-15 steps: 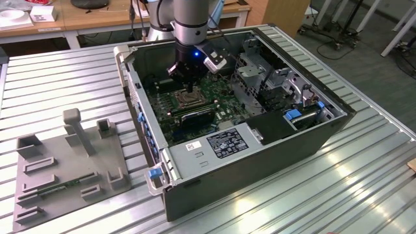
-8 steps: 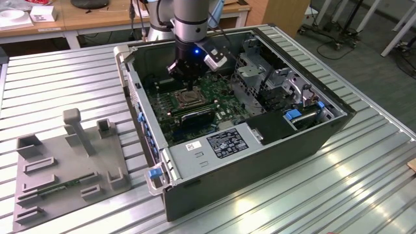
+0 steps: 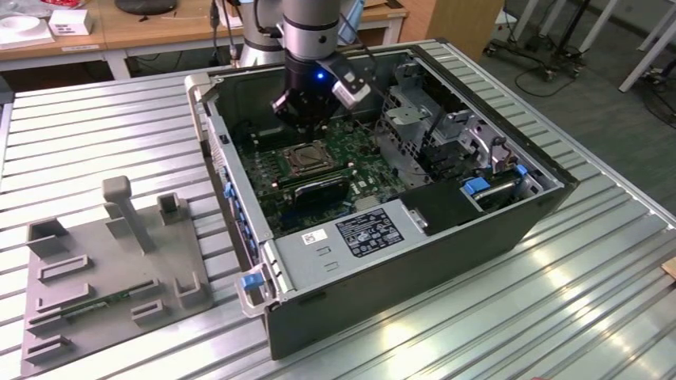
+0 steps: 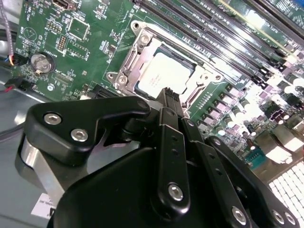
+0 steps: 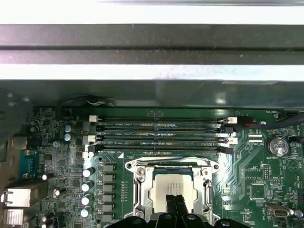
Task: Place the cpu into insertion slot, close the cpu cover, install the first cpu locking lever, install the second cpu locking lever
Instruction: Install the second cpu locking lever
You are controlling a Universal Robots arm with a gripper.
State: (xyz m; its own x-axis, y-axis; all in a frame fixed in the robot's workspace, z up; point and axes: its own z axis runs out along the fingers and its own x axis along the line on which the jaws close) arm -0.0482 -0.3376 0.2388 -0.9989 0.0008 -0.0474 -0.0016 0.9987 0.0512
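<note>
- The black pincer (image 5: 175, 202) hangs over the processor socket of the green motherboard (image 4: 71, 52), its two fingertips pressed together with nothing between them, so it reads as clenched and empty. In both wrist views the tips sit just above the near edge of the chip.
- The cpu (image 5: 172, 189), a thin square chip with a pale silver face, already lies flat inside the insertion slot (image 3: 307, 159), square to its sides.
- The cpu cover (image 5: 141, 190), a silvery metal frame with an open middle, appears to lie down around the chip, with its screws at the corners; whether it is fully seated cannot be told.
- Judged from this, the placing step looks done and the work stands at the cover or the first locking lever. The levers themselves cannot be made out for certain.
- A move from here would call for fine, low travel beside the socket, with no sideways push on the chip and care for the row of silver capacitors (image 5: 86, 186) and the long black memory slots (image 5: 159, 135) nearby.
- The motherboard lies in the open black computer case (image 3: 444, 245), which also holds a grey metal box with a white label (image 3: 365, 232) and metal drive cages (image 3: 433, 131).
- The case rests on the ribbed aluminium table (image 3: 549, 317), well apart from a grey plastic fixture tray (image 3: 106, 277) on the exterior view's left.
</note>
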